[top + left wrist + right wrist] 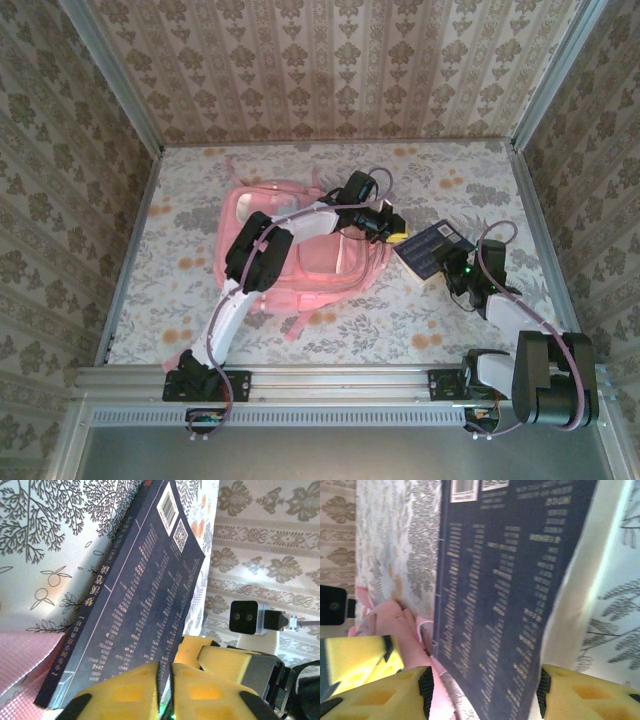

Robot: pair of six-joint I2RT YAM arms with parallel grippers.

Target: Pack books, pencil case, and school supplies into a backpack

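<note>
A dark navy book with yellow print (435, 248) lies just right of the pink backpack (300, 250), between my two grippers. My left gripper (395, 232) reaches across the backpack and is nearly shut just off the book's left edge. In the left wrist view the yellow fingers (125, 692) are empty, with only a narrow slit left. My right gripper (462, 272) is at the book's near right side. Its pads (427, 690) stand wide apart around the book (505, 580) and do not press on it. Pink backpack fabric (395, 625) shows beside the book.
A floral cloth (420, 320) covers the table, and patterned walls (330, 60) close it in on three sides. An aluminium rail (340, 382) with the arm bases runs along the near edge. The left arm's links (255, 255) lie over the backpack.
</note>
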